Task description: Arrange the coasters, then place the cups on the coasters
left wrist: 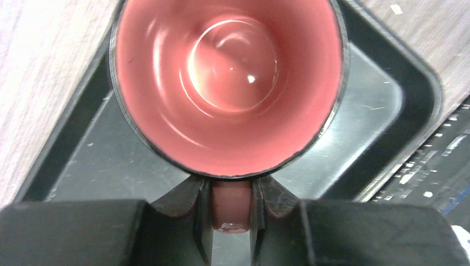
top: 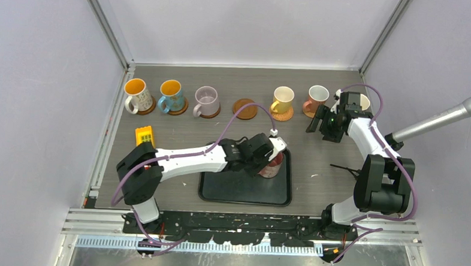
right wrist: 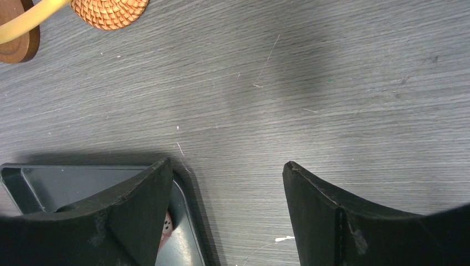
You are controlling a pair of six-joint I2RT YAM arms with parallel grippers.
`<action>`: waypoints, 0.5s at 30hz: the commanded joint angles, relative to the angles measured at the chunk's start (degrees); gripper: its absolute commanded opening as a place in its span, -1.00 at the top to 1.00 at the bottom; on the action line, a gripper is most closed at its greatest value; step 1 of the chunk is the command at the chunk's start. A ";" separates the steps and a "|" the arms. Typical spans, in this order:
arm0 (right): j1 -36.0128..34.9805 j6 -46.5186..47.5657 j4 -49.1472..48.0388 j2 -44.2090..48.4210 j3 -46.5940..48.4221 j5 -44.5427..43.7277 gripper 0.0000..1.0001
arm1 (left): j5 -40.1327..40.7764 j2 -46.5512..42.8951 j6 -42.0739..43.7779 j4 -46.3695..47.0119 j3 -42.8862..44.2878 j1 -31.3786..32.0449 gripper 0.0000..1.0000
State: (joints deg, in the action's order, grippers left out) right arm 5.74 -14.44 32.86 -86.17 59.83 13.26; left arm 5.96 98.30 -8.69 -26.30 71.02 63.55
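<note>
A pink cup stands in the black tray. My left gripper is shut on its handle; from above, the gripper covers most of the cup. Along the back, white, blue, lilac, yellow and pinkish cups each sit on a coaster. One brown coaster between them is bare. My right gripper hangs open over the tabletop, beside the pinkish cup. A cream cup is half hidden behind it.
A yellow toy block lies left of the tray. A microphone reaches in from the right. The right wrist view shows the tray corner, a woven orange coaster and a brown coaster.
</note>
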 commanded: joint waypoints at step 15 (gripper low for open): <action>-0.19 0.76 5.46 7.00 3.61 8.14 -0.48 | -1.81 -17.41 4.67 10.14 -7.45 -8.13 1.00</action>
State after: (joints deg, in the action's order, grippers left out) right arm 5.74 -14.46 36.99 -82.00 60.90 18.72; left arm 4.71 86.54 -5.52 -23.88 61.84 58.35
